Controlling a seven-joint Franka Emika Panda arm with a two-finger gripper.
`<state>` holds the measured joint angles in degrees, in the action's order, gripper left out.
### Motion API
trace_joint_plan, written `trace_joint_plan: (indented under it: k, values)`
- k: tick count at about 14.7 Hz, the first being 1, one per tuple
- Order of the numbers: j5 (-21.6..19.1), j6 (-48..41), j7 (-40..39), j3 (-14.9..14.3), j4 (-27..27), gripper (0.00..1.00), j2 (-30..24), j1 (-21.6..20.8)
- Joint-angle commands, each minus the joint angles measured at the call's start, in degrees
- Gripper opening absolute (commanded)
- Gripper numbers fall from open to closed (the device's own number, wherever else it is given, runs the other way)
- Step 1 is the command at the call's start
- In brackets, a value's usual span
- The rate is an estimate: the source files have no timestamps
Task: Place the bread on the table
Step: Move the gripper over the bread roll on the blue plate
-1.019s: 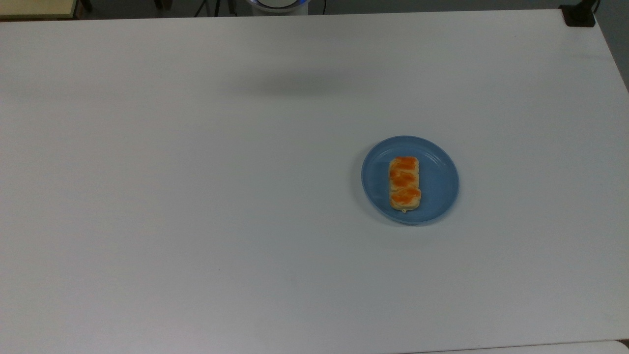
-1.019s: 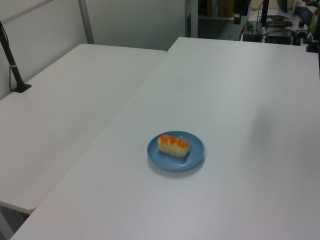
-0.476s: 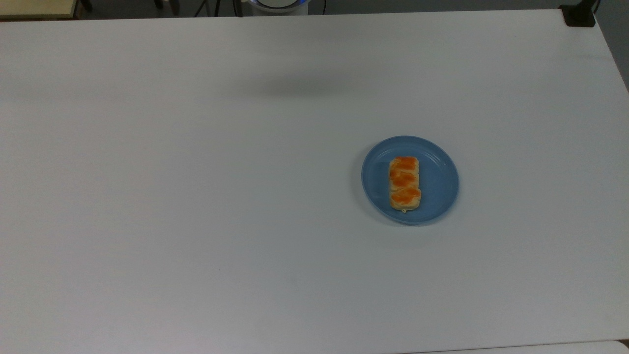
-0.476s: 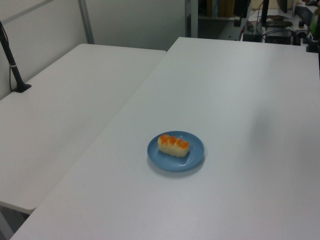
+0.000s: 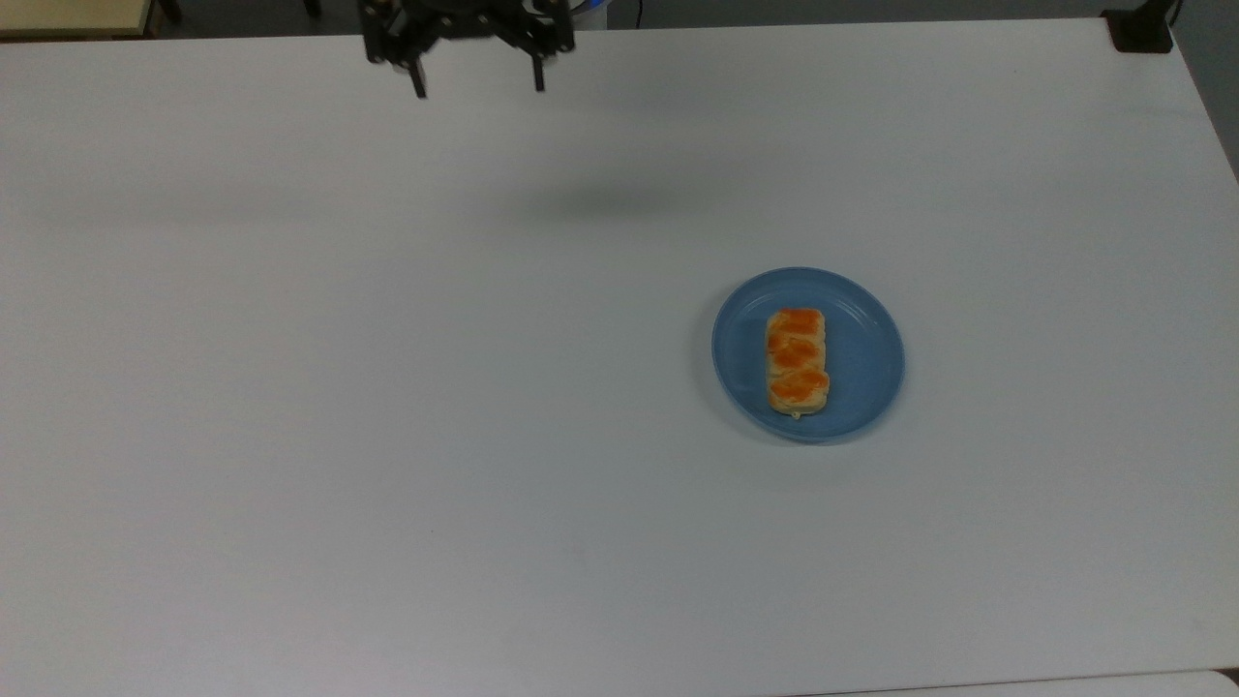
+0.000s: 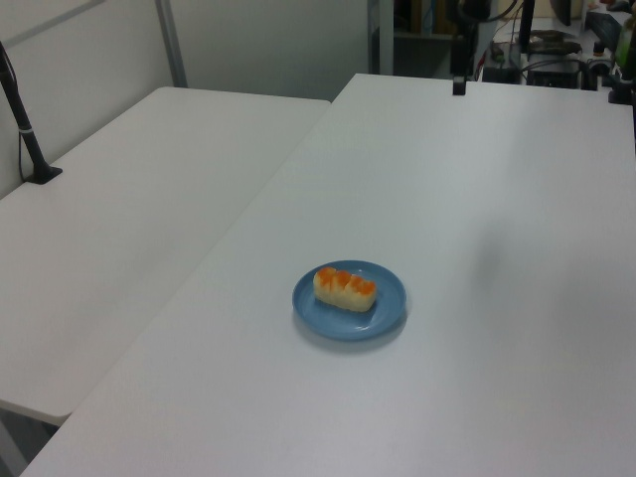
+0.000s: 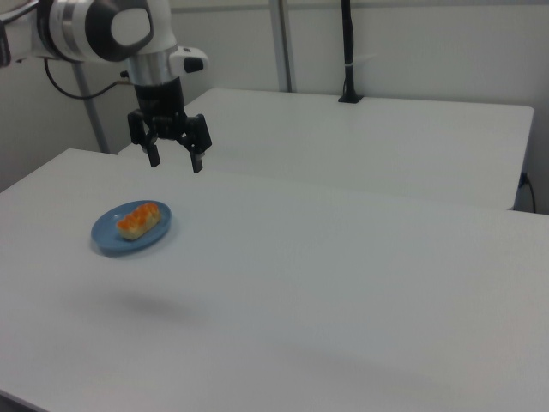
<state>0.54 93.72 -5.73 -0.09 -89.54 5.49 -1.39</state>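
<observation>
You're looking at the bread (image 5: 798, 361) lying on the blue plate (image 5: 861, 319), none of it on the table (image 5: 387, 387) yet. It's likely light, soft, crushable; you'd be pinching it gently across the short sides, mid-length. The gripper (image 5: 476, 82) is hanging high near the table's far edge in the top view, well apart from the bread, pointing down, fingers spread wide and holding nothing.

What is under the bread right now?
The bread lies on a round blue plate, which rests on the white table. The plate's surface beneath the loaf is covered.
</observation>
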Motion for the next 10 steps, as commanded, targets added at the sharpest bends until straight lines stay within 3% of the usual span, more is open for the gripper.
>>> trace_joint_plan:
  k: [1,4,6,10]
  values:
    - [-0.9,7.0,12.9,5.7,-1.2,1.0,3.1,-0.6]
    - [-1.6,12.3,22.7,8.5,-1.3,1.0,6.4,-1.8]
    - [-4.8,14.6,27.6,8.5,-1.1,1.0,8.9,-3.3]
    - [-5.7,22.0,29.4,8.6,-1.2,1.0,14.5,-7.7]
